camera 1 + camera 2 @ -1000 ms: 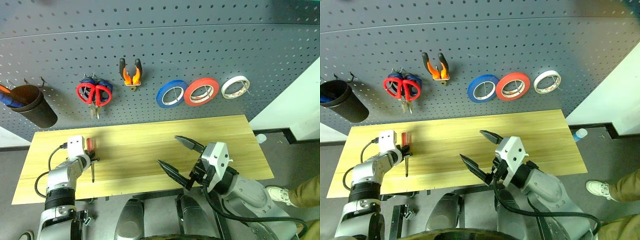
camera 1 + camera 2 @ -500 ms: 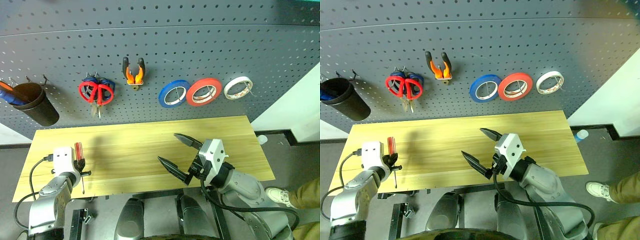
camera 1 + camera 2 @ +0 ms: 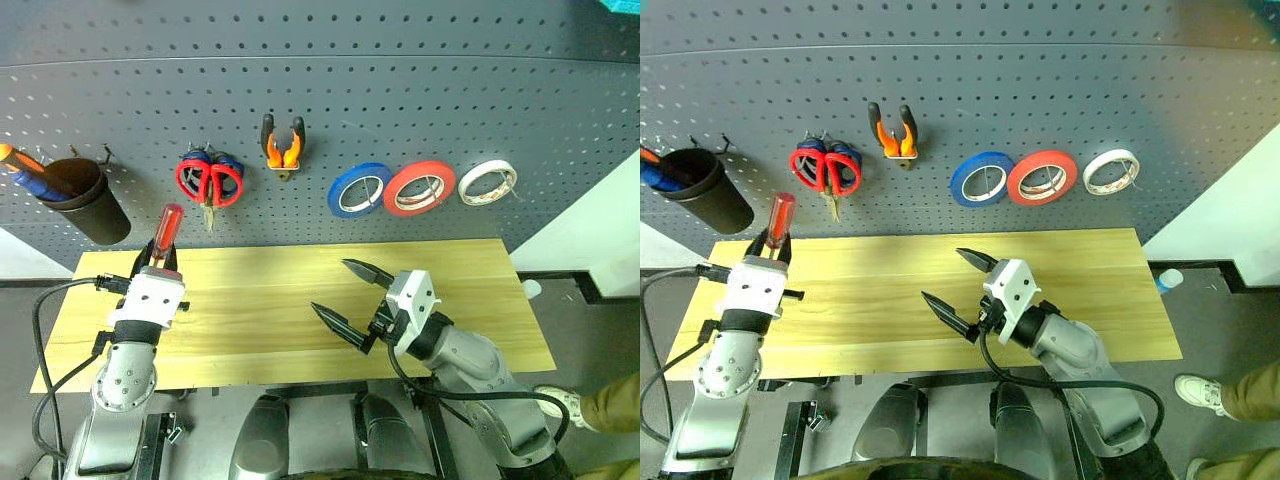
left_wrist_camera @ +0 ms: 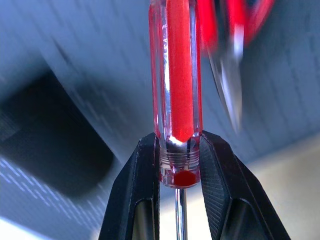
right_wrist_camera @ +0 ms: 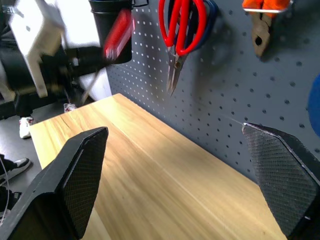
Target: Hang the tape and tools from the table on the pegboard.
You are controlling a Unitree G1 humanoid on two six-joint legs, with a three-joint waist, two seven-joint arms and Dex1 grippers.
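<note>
Screwdriver (image 3: pixel 166 231) upright in left fingers (image 4: pixel 137 185), right fingers (image 3: pixel 330 323) spread

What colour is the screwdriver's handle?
Red inside clear plastic; the screwdriver shows best in the left wrist view.

left tool (image 3: pixel 157 262) has lifted the screwdriver (image 3: pixel 166 232) off the table (image 3: pixel 300 290).

Bare table (image 3: pixel 270 300) lies open between both arms; the black cup (image 3: pixel 95 205) and red-handled scissors (image 3: pixel 208 180) crowd the pegboard (image 3: pixel 400 90) ahead.
</note>
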